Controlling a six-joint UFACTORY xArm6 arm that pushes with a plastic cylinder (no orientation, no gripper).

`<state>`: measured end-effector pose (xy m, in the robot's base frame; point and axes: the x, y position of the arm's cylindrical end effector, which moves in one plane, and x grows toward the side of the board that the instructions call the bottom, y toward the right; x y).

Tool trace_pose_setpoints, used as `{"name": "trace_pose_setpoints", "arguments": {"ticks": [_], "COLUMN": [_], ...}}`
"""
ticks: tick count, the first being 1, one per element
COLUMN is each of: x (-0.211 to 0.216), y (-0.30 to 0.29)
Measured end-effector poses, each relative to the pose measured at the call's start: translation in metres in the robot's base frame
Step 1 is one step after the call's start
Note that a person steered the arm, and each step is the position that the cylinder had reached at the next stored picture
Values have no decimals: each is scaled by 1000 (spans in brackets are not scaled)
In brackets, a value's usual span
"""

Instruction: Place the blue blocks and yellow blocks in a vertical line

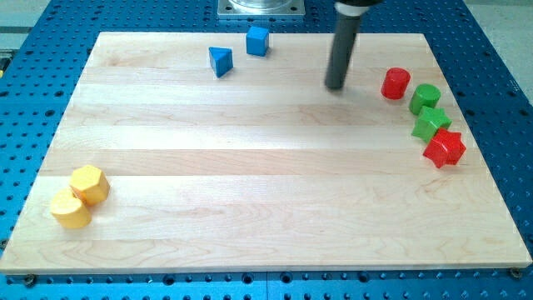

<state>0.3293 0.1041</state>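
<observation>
A blue cube [258, 40] sits near the view's top edge, with a blue triangular block [221, 61] just below and left of it. Two yellow blocks lie at the view's bottom left: a yellow hexagonal block [90, 183] and a rounder yellow block [70, 209] touching it below left. My tip [336, 86] rests on the board at the upper right of centre, about a hand's width right of the blue blocks and far from the yellow ones. It touches no block.
On the wooden board [266, 200], a red cylinder [396, 83], a green cylinder [425, 98], a green block [431, 123] and a red star-shaped block [445, 148] form a curved row at the view's right. The robot base plate [261, 8] is at the top.
</observation>
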Motion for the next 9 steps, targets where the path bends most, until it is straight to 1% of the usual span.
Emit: {"name": "trace_pose_setpoints", "arguments": {"ticks": [1, 2, 3, 4, 5, 6, 7, 9], "x": [13, 13, 14, 4, -17, -6, -6, -8], "y": [63, 75, 110, 115, 70, -25, -64, -63]}}
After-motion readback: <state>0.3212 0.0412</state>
